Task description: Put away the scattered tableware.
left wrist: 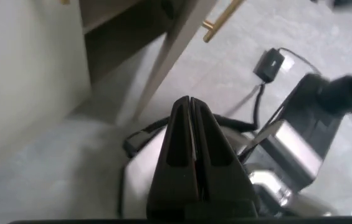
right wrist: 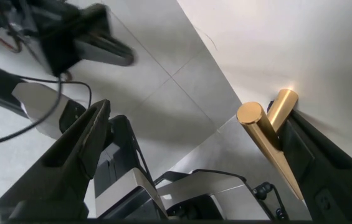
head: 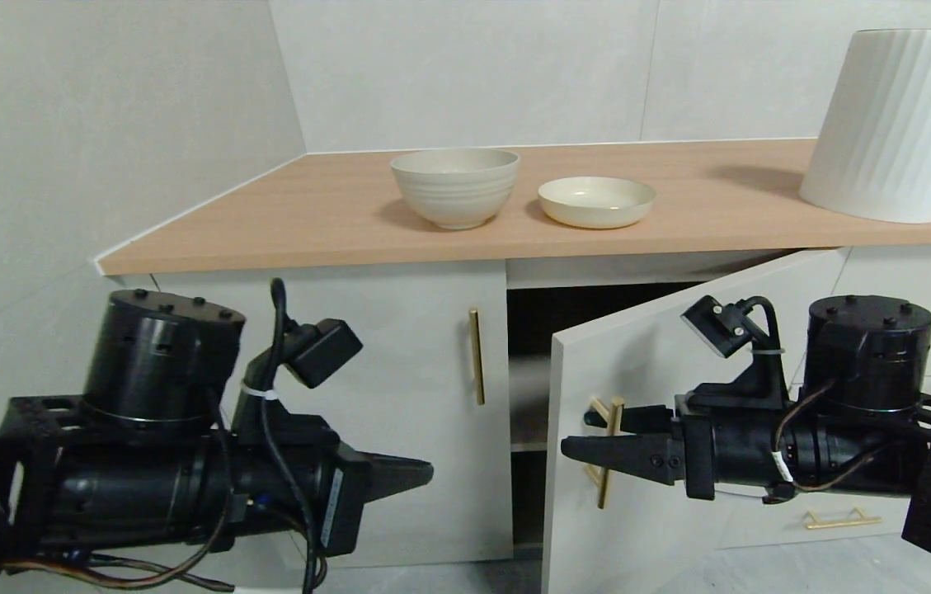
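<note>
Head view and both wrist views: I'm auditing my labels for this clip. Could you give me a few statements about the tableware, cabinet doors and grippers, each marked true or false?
1. The bowl and the shallow dish stand on the countertop. True.
2. Both cabinet doors are closed. False: the right door is swung open, and the left door is closed.
3. The left gripper holds the bowl. False: it is shut on nothing, low in front of the left door.
4. The right gripper is open, with the right door's gold handle between its fingers. True.
5. The shallow dish is stacked inside the bowl. False: it stands beside the bowl, apart from it.
</note>
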